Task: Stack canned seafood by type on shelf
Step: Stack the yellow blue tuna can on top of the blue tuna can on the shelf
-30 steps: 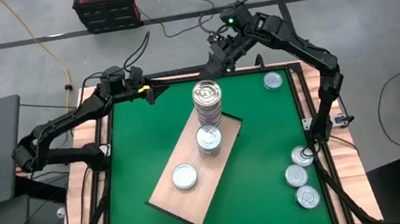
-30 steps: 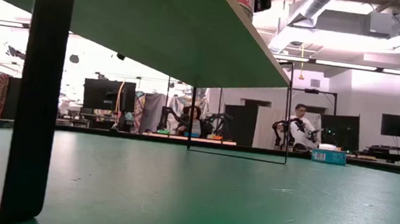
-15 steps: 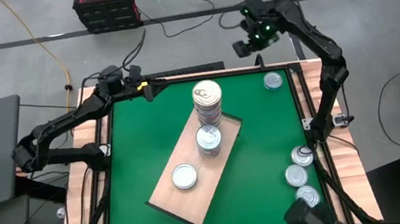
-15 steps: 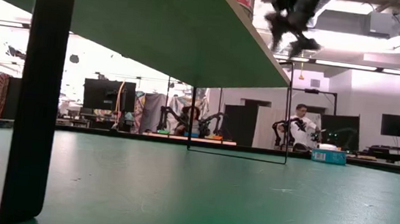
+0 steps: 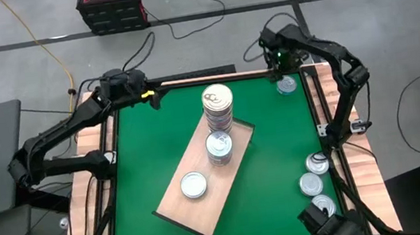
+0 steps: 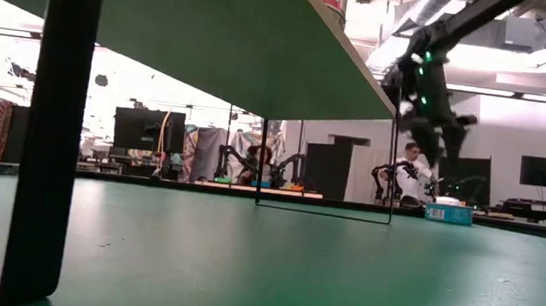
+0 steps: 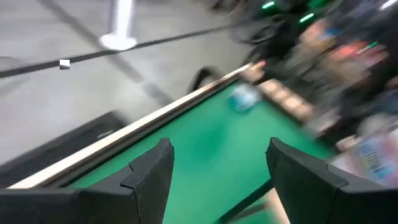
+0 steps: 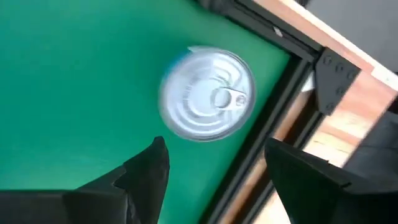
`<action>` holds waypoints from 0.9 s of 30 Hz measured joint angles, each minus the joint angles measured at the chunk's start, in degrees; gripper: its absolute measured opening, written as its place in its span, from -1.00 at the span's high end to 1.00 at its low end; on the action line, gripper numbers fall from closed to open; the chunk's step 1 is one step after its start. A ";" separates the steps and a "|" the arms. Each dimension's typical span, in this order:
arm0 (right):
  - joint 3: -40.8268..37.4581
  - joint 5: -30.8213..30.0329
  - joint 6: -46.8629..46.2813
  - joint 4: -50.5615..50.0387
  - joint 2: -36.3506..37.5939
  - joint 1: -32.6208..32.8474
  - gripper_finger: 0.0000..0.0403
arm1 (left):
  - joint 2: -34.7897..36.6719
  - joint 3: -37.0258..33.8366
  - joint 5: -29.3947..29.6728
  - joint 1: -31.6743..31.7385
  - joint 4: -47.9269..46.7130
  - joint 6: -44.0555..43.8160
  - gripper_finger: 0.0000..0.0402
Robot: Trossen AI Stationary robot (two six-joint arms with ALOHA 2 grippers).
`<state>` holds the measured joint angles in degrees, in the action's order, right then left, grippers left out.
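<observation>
Right tool: the right tool (image 5: 279, 69) hangs spread wide and empty, its two dark fingers (image 8: 144, 171) parted on either side of open green; it touches nothing.
Lone tin: a silver tin (image 8: 208, 102) lies flat in the table's far right corner, directly below the right tool, pull tab up; in the overhead view it (image 5: 287, 85) peeks out just beside the arm.
Corner edges: the tin sits just beside the black rail and wooden border of the table (image 5: 151, 157), closed in on two sides, with open green toward the shelf.
Left tool: the left tool (image 5: 147, 95) waits at the far left corner, released, fingers (image 7: 148, 171) well apart and holding nothing.
Shelf: the tan board (image 5: 207, 182) lies slantwise in the middle of the table.
On the shelf: a tall stack of tins (image 5: 218, 108) at its far end, a shorter stack (image 5: 218, 148) just beside it, a single tin (image 5: 193, 185) toward the near end.
Loose tins: three more (image 5: 314, 182) near the right rim, well apart from the shelf.
Open room: bare green lies between the shelf and the lone tin.
</observation>
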<state>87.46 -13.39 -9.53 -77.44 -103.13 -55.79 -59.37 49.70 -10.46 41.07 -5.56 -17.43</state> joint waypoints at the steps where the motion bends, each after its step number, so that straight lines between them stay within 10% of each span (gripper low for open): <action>1: -1.93 -1.26 0.36 0.94 0.00 -0.02 -0.47 | 0.14 1.31 3.11 -0.74 -3.78 2.08 -0.21; 5: -7.35 -6.75 0.76 6.11 0.00 0.00 -0.44 | 0.19 5.07 11.01 -2.80 -11.96 7.91 -0.21; 14: -15.30 -9.05 2.36 17.25 0.00 -0.25 -0.42 | 0.37 6.09 9.27 -3.08 -10.97 9.28 -0.21; 27: -19.85 -0.52 -1.22 15.92 0.04 13.46 -0.42 | 0.93 6.09 9.49 -3.08 -10.17 10.80 -0.21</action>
<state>67.61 -13.92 -10.75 -61.51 -103.09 -42.33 -58.43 55.79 -0.97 38.00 -15.73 -6.63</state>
